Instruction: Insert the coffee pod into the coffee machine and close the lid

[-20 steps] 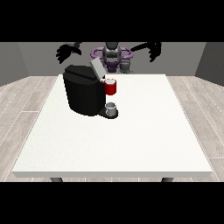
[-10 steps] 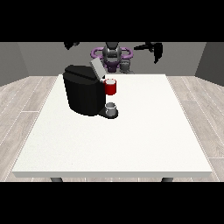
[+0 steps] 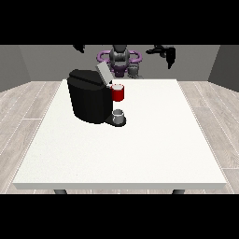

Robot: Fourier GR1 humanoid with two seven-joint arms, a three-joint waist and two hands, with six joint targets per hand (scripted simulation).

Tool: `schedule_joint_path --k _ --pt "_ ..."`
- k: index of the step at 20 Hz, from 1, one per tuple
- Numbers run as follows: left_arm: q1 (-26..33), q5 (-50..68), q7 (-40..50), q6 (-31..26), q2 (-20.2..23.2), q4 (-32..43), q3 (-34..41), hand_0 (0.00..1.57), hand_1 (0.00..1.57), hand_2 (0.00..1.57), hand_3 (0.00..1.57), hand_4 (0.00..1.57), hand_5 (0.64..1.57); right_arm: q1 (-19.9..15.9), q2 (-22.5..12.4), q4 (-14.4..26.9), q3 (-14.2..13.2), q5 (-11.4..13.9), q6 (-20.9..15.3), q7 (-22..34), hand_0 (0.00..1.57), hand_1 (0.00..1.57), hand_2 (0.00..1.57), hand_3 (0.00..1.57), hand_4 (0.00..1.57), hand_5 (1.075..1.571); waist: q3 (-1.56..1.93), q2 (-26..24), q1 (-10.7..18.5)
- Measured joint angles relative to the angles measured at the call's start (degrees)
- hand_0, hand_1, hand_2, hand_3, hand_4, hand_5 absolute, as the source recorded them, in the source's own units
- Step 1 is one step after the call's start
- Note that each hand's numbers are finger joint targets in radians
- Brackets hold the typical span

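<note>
The hand at the view's right (image 3: 166, 52) is hanging raised behind the far edge of the large white rectangular table (image 3: 140, 149), well apart from everything on it. Dark fingers are pointing downward from it, and it is touching and holding nothing; whether those fingers are spread or curled cannot be told at this scale. The hand at the view's left (image 3: 79, 47) is showing only as a small dark shape at the top of the scene, also raised and clear of the table (its finger state cannot be told either).

The black box-shaped coffee machine (image 3: 88, 97) is standing upright on the left half of the table, toward the far edge. Its grey flat lid (image 3: 102, 73) is standing tilted up and open at the top of the body. A red thing at the machine (image 3: 118, 92) is sitting just beside the machine's front, below the lid. Directly beneath it, a small grey thing (image 3: 119, 113) is resting on the machine's dark base; whether it is the pod cannot be told.
</note>
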Motion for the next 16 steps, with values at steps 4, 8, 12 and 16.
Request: schedule_joint_path --k 4,8,12,16 --pt "3.1 1.6 0.6 -0.7 -0.4 -4.9 -1.4 0.0 0.0 0.0 0.0 0.0 1.571 -2.1 0.1 1.6 0.0 0.6 0.6 -0.3 0.0 0.0 0.0 0.0 0.0 1.571 0.0 2.3 1.1" --pt "5.6 4.0 3.2 1.0 -1.2 -10.6 -4.1 0.0 0.0 0.0 0.0 0.0 1.571 -4.2 0.3 5.2 -1.5 -0.1 1.3 -2.0 0.0 0.0 0.0 0.0 0.0 1.571 0.0 4.2 2.0" --pt "7.5 6.6 5.2 2.3 -1.1 -15.2 -6.6 0.0 0.0 0.0 0.0 0.0 1.571 -7.1 0.0 8.9 -3.2 -0.7 1.5 -2.5 0.0 0.0 0.0 0.0 0.0 1.571 0.01 6.3 2.7" --pt "9.1 7.4 6.9 2.8 0.0 -19.2 -7.3 0.0 0.0 0.0 0.0 0.0 1.571 -10.0 0.0 11.7 -3.7 -0.8 2.2 -3.2 0.0 0.0 0.0 0.0 0.0 1.571 0.01 8.7 1.8"
